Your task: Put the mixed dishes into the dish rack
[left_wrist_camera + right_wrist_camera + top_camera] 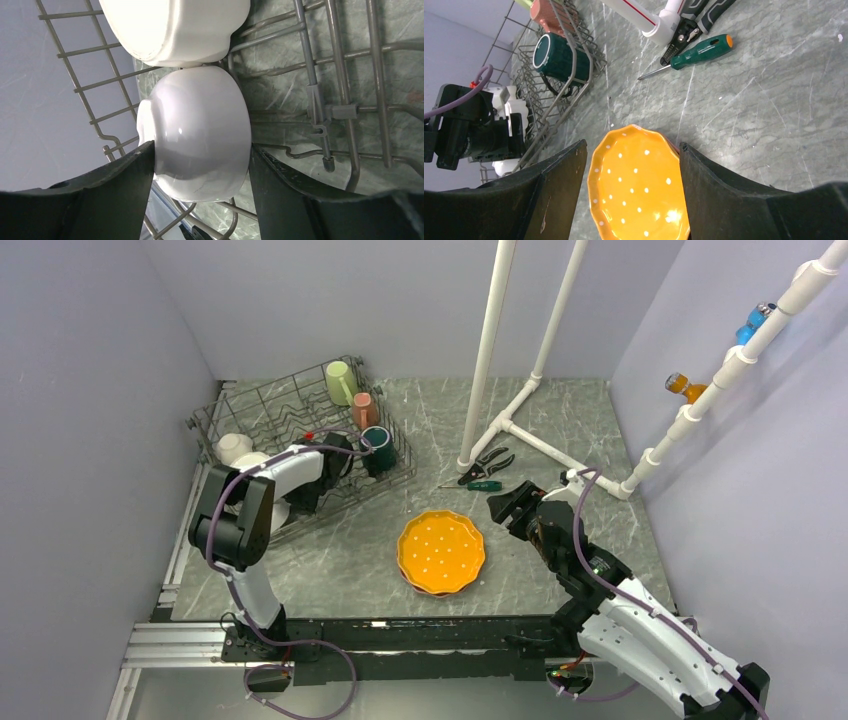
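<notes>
The dish rack [262, 406] stands at the back left. It holds a pale green mug [340, 382], a pink mug [364, 410] and a dark teal mug [378, 450], also in the right wrist view [559, 57]. My left gripper [201, 150] is inside the rack, open, with a finger close on either side of a plain white bowl [200, 130] that rests on the wires. A second pale bowl [175, 25] sits just behind it. Stacked orange white-dotted plates [440, 552] lie mid-table. My right gripper [512, 506] is open and empty, just right of them [639, 185].
Black-handled pliers [487, 462] and a green screwdriver [482, 485] lie behind the plates. A white pipe frame [520, 410] stands at the back right. Walls close in on both sides.
</notes>
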You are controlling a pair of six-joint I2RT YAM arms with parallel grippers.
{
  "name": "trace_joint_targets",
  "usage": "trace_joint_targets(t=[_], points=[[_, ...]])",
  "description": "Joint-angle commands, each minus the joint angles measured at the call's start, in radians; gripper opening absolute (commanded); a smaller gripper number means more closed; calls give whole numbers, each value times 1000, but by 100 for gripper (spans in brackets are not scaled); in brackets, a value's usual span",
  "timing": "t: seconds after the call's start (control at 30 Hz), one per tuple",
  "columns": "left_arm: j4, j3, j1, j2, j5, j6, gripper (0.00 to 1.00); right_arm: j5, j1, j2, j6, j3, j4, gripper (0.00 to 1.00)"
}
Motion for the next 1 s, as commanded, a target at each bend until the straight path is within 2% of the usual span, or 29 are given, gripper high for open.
trace_joint_targets(t=[0.0, 0.13, 0.3, 0.6, 0.97], points=[[-8, 31, -5, 16, -40, 17, 66, 8, -3, 3, 5, -1, 56, 70], [-24, 39, -22, 7, -49, 13, 52, 7, -2, 8, 2, -1, 62, 70], [-72, 78, -54, -35, -62, 1, 44, 11, -2, 9, 0, 0, 65, 70], [-92, 194, -99, -26, -38, 5, 42, 7, -2, 26, -1, 5, 69, 70], [-33, 208, -116, 46, 7, 11, 45, 23, -4, 15, -4, 7, 51, 70]])
